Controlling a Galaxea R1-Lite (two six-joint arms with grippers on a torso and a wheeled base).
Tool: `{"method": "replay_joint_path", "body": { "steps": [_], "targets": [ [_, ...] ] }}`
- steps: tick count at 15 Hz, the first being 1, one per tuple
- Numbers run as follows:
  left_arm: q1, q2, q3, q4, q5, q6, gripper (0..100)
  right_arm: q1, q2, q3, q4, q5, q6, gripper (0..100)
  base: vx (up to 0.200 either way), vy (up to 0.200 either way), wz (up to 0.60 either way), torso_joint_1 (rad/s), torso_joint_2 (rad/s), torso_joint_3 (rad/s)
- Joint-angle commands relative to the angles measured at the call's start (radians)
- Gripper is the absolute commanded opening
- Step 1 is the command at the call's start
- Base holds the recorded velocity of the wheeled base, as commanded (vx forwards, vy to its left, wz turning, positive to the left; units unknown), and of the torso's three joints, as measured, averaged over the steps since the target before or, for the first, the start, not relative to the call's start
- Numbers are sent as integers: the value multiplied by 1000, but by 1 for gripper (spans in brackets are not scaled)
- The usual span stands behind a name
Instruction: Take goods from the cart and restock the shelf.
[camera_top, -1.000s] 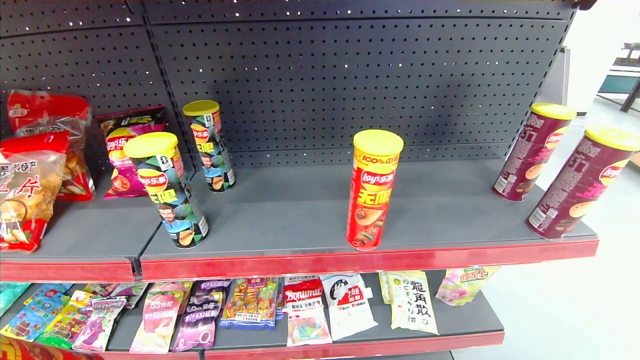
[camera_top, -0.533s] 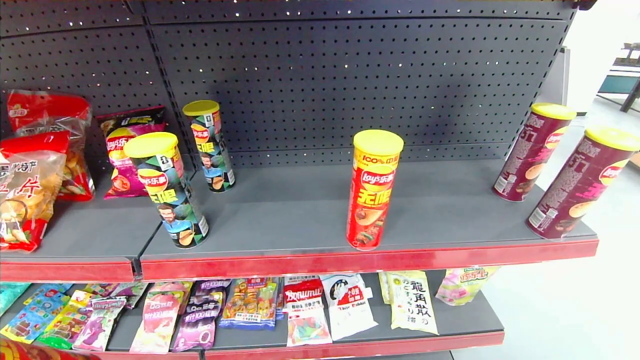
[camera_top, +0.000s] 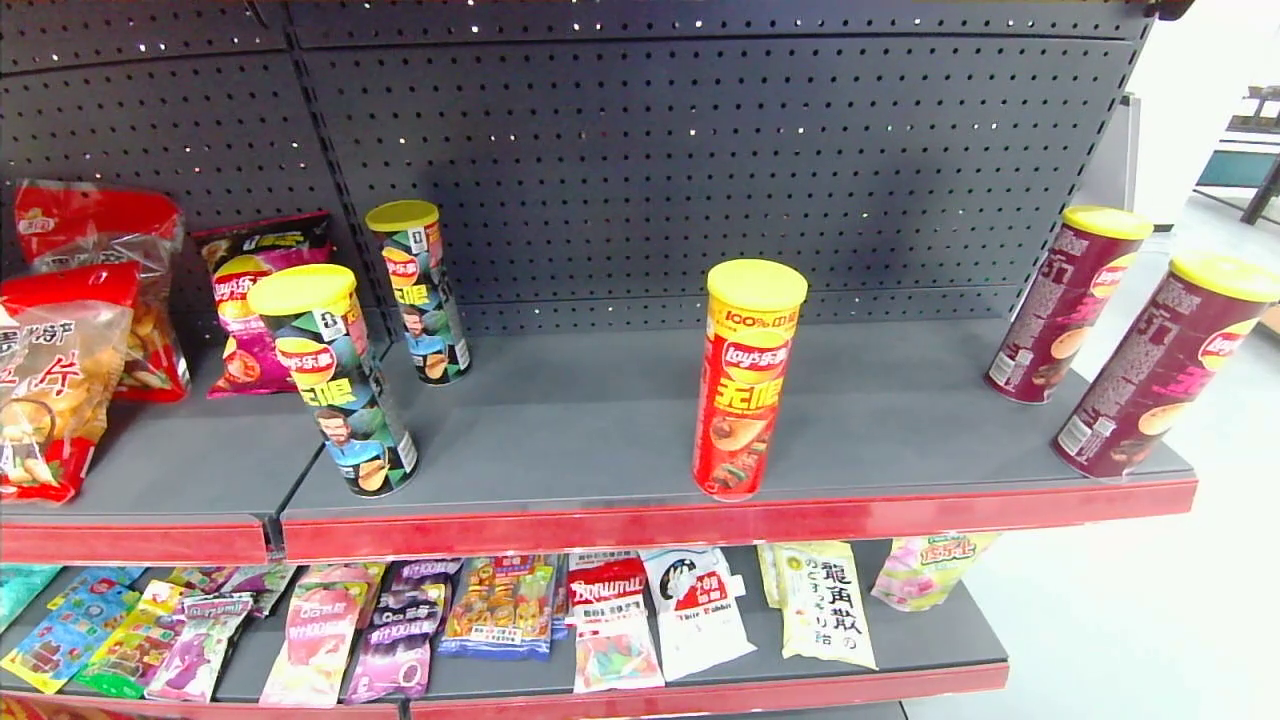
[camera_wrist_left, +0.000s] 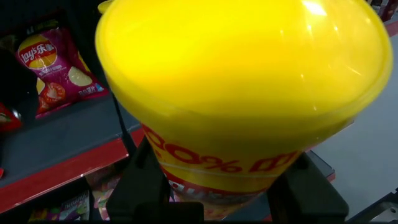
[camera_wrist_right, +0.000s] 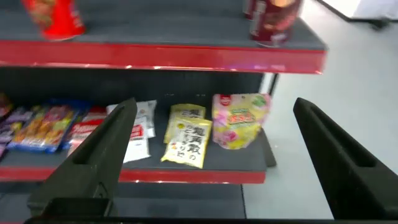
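Can (camera_wrist_left: 249, 93) is clamped in my left gripper (camera_wrist_left: 224, 196); my right gripper (camera_wrist_right: 214, 162) gapes empty, shelf (camera_top: 600, 420) at twelve o'clock.

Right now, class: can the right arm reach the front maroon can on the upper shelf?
Probably yes: the right gripper, open and empty, sits below the maroon can with nothing between them.

Shop: pegboard-backed shelf (camera_top: 600, 430), red edge strips, crisp tubes (camera_top: 745, 380), snack packets (camera_top: 610, 620).
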Motion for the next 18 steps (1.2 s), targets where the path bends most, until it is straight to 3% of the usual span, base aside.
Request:
{"method": "replay_joint_path", "body": {
  "steps": [1, 2, 14, 18],
  "targets": [
    [0, -4, 3, 0, 1, 0, 0, -2, -2, 0, -1, -10, 21, 100, 0, 0, 0, 0, 0, 0],
    [0, -4, -1, -1, 2, 0, 0, 0, -5, 33, -17, -84, 50, 100, 0, 0, 0, 0, 0, 0],
    [0, -38, -7, 8, 1, 0, 0, 2, -5, 36, -33, -53, 37, 100, 0, 0, 0, 0, 0, 0],
    [0, -35, -10, 8, 1, -1, 0, 2, -5, 36, -33, -53, 35, 100, 0, 0, -600, 1, 0, 4]
  ]
}}
